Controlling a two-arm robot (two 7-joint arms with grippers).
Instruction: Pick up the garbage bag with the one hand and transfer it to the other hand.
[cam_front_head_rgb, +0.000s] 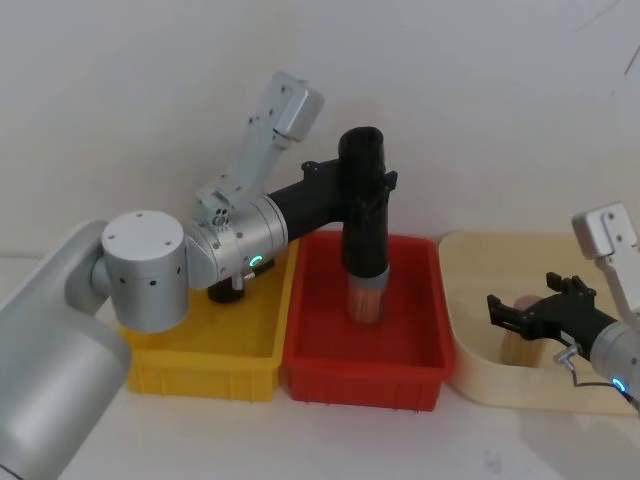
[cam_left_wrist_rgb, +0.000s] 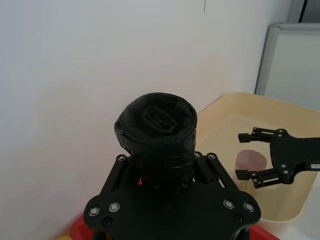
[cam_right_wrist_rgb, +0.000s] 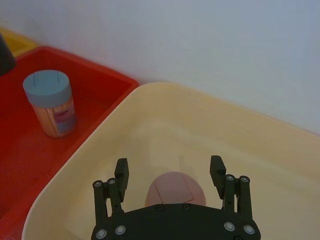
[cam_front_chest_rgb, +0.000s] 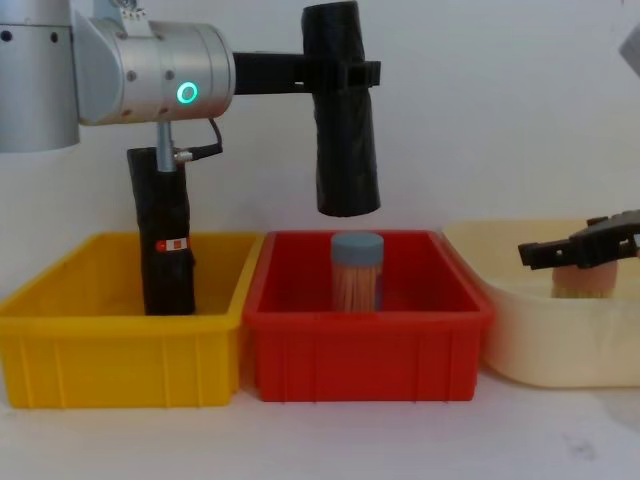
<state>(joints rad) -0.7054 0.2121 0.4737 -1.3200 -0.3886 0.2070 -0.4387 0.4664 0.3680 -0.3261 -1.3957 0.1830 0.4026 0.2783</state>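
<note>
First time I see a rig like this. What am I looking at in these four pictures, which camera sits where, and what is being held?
This is a robot with two arms, each ending in a gripper with two black fingers. One picture looks down from its head, one looks across from its chest, and one comes from each wrist. Before it stand a yellow bin, a red bin and a cream tub. The left gripper, with a green ring on its wrist, is shut on a black roll of garbage bags, held upright in the air above the red bin and its blue-lidded jar. A second black roll, with a small sticker, stands in the yellow bin. The right gripper is open over the cream tub, close to a pink-topped jar.
</note>
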